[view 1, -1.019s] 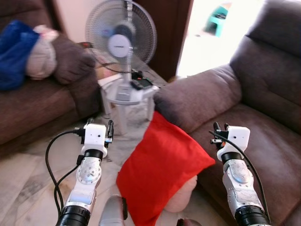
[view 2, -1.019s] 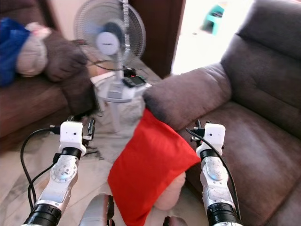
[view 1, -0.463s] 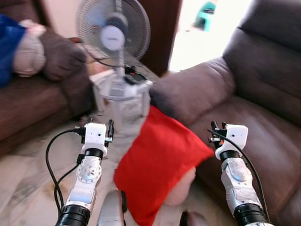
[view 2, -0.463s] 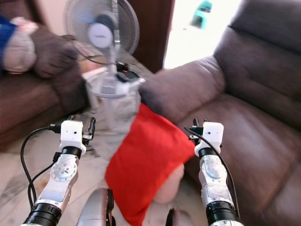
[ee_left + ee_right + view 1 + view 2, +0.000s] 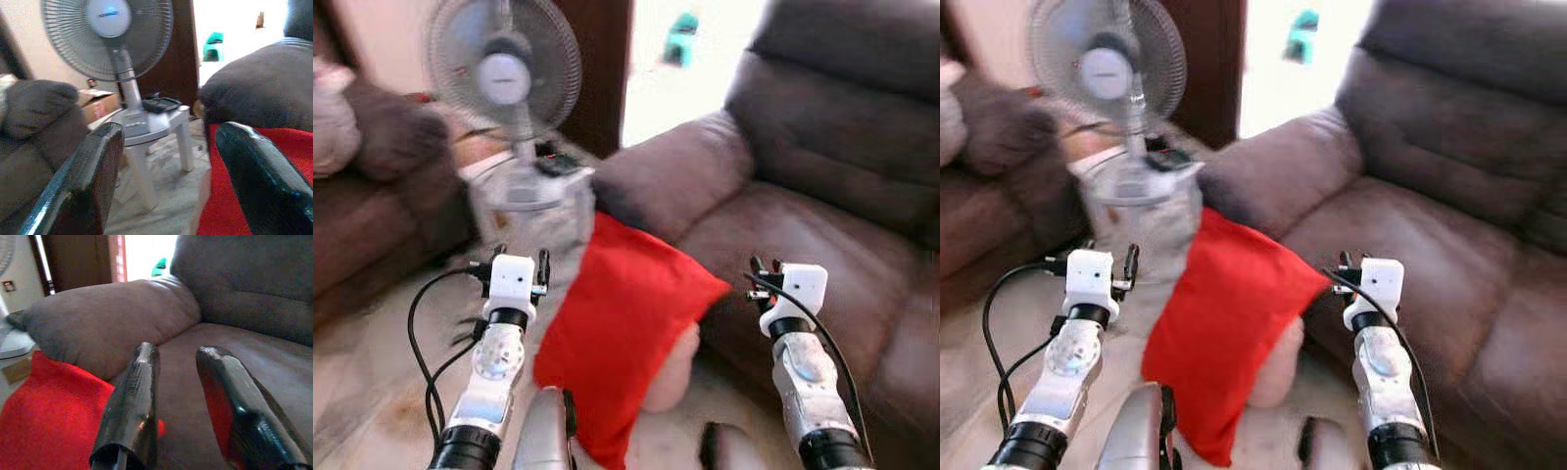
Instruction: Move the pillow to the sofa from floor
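Red pillow (image 5: 625,328) on the floor (image 5: 372,392), leaning against the brown sofa (image 5: 822,225), long axis tilted up toward the armrest. Between both tools, ahead and below: left tool (image 5: 519,261) wide open and empty, right tool (image 5: 763,265) slightly parted, empty. Probably nearer the right.

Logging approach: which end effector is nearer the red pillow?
Right, marginally. The right end effector sits just past the pillow's sofa-side corner; the left end effector hangs off its other side.

Pale marble floor (image 5: 372,392) between two brown couches; a standing fan (image 5: 504,73) on a white stool (blurred), bright doorway (image 5: 680,49) behind.
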Tool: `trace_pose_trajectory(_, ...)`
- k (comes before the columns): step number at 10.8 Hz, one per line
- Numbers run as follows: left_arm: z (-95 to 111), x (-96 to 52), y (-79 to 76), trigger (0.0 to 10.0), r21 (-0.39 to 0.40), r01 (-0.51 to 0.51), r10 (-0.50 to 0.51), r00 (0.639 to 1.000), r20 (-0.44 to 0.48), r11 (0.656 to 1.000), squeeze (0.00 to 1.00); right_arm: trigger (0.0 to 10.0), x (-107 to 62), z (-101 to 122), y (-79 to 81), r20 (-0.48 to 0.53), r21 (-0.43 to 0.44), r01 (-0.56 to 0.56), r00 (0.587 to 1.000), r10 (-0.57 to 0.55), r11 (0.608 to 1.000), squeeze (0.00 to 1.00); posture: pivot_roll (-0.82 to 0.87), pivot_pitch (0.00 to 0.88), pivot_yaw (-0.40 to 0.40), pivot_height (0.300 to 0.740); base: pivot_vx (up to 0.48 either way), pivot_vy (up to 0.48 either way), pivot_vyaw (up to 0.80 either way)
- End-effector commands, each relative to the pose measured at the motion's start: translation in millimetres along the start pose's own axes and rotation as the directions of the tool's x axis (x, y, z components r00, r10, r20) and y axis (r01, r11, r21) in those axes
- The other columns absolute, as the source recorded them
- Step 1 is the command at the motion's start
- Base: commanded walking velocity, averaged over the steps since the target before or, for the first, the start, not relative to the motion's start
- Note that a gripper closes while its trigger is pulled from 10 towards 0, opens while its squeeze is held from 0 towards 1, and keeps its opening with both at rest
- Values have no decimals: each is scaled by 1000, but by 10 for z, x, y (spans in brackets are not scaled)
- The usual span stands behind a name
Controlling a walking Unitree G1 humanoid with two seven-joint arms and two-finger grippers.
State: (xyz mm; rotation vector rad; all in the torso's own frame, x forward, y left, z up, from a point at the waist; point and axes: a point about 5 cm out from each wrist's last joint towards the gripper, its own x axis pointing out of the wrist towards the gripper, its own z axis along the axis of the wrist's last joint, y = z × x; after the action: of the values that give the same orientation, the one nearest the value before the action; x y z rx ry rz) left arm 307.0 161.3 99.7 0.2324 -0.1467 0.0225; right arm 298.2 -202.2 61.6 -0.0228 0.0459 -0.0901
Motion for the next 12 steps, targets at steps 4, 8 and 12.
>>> trace_pose_trajectory(4,75,32,-3,10000,-11,7,-7,1000,15,1000,0,10000,24,55,69,21,-8,-35,999,35,999,0,48,1,-45,589,0,0,200)
trace_pose_trajectory(8,96,58,4,10000,-33,0,0,1000,7,999,0,10000,15,61,76,29,6,-41,999,41,999,0,47,2,-44,589,0,0,0)
trace_pose_trajectory(12,92,68,18,10000,-36,-8,8,1000,-2,999,0,10000,24,64,85,25,18,-45,999,45,999,0,46,0,-48,589,0,0,200)
